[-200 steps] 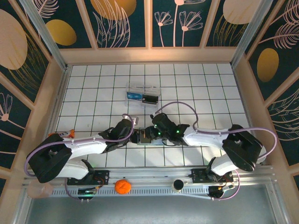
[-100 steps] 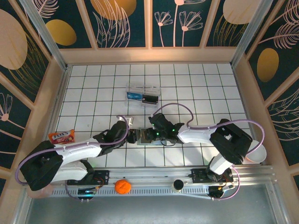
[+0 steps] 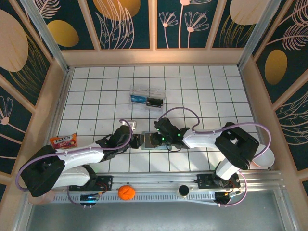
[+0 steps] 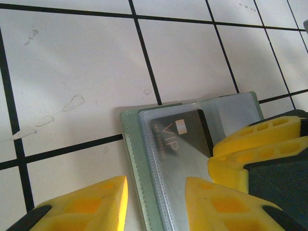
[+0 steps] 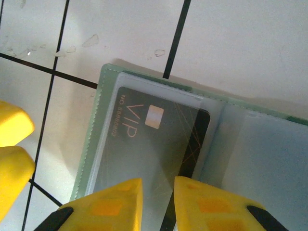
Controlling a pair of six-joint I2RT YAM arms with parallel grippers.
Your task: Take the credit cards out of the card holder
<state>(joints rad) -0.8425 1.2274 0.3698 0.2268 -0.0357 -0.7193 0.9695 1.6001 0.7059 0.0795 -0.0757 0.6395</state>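
Left gripper (image 4: pixel 156 187) hangs low over the card holder (image 5: pixel 260 159) with its yellow fingers well apart, one above bare tile and the other above the sleeved card, with the holder's stitched outer edge between them; it clamps nothing. Right gripper (image 5: pixel 158 190) comes in from the opposite side with its fingers drawn close, only a narrow gap between them, and their tips set at the card's edge. I cannot tell whether they pinch the card, pinch the sleeve or merely press down. On the white tiled table (image 3: pixel 96 96) the holder lies flat and spread open near the front edge, between the two arms and well apart from the clear plastic box (image 3: pixel 147 97) farther back. One dark card marked VIP (image 5: pixel 144 144) sits inside the clear sleeve of one half, and the other half shows only its pale inner face. By my reading the opening is done and the taking out is not: no card lies loose on the tiles, and this one looks fully seated. Whether others lie beneath it is hidden.
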